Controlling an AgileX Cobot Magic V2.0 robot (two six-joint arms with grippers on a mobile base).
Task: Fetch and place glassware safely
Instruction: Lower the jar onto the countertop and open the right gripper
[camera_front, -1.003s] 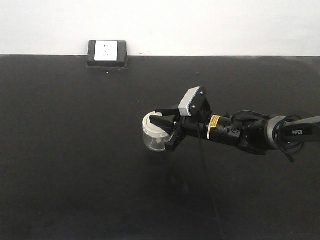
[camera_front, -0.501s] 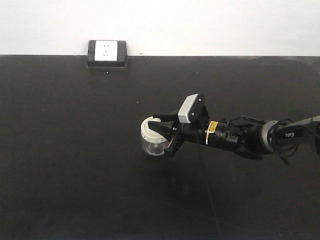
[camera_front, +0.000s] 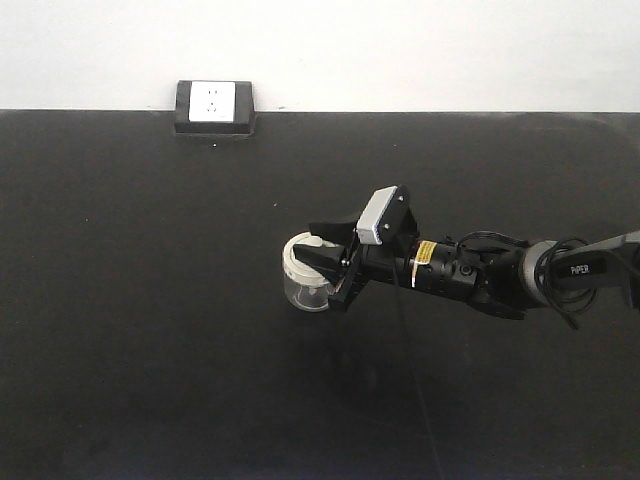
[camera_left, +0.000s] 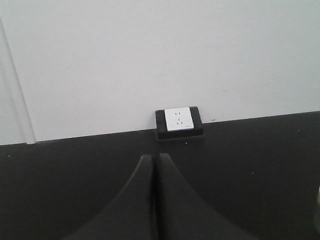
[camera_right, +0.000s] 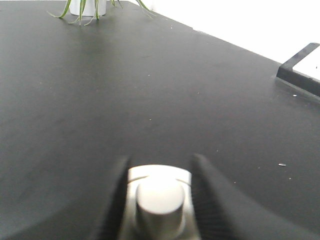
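The glassware is a small clear glass jar (camera_front: 303, 287) with a cream-white knobbed lid (camera_right: 159, 195). It stands upright on the black table (camera_front: 150, 300), left of centre. My right gripper (camera_front: 323, 263) reaches in from the right, with its two fingers on either side of the lid. In the right wrist view the gripper (camera_right: 157, 167) has both fingers tight against the lid's sides. My left gripper (camera_left: 153, 157) is shut and empty, low over the table and pointing at the back wall. It does not show in the front view.
A black box with a white socket face (camera_front: 213, 105) sits at the table's back edge against the white wall; it also shows in the left wrist view (camera_left: 178, 121). A white pot with green leaves (camera_right: 87, 6) stands at a far edge.
My right gripper has lowered the jar and carried it slightly left. The jar now rests on the table. The far finger looks a little further out than half a second ago.
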